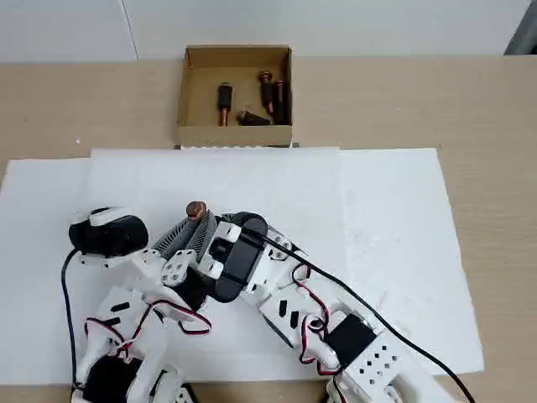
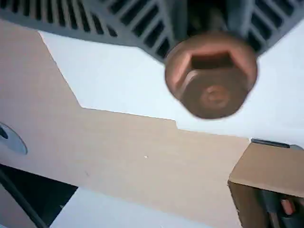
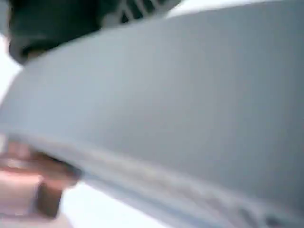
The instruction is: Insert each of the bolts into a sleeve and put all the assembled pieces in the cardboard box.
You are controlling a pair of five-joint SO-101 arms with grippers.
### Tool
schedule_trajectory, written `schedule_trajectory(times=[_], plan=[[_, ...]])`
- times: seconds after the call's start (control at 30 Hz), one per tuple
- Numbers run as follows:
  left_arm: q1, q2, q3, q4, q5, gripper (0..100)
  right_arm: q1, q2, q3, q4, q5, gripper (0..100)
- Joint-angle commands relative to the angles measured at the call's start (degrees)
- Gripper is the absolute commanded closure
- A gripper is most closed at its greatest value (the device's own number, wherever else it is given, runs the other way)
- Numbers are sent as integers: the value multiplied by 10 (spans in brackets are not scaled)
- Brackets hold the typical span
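Being clamped in the left gripper (image 1: 192, 225), the copper-coloured hex-headed metal bolt (image 2: 211, 78) is held over the white foam sheet (image 1: 377, 210), well apart from the brown cardboard box (image 1: 191, 84). The state of the right gripper (image 1: 220, 239), close beside it, cannot be told. The shank should be lined up squarely with a sleeve before it is pushed in.

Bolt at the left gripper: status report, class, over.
Left gripper shut on bolt, above white mat. Cardboard box holds pieces. Right arm close beside.
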Motion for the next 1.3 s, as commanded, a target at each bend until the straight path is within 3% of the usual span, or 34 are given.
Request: schedule_trajectory(times=[0.0,0.13,0.57,0.7,0.83,1.03,1.27], plan=[[-2,0,4,16,2,897,1,-10,-20,-25,7,995],[-3,1,4,18,2,753,1,-10,-18,-24,7,995],[-6,2,-58,18,-1,751,11,-8,-12,-24,4,995],[-16,0,-63,17,-3,842,36,-9,-10,-23,2,995],[-76,0,-59,-4,-40,994,72,-9,-10,-23,-11,995],[-177,-1,-7,-30,-105,995,138,-6,-10,-22,-83,995],[-191,-1,82,-26,-220,995,216,-4,-48,96,-210,996]])
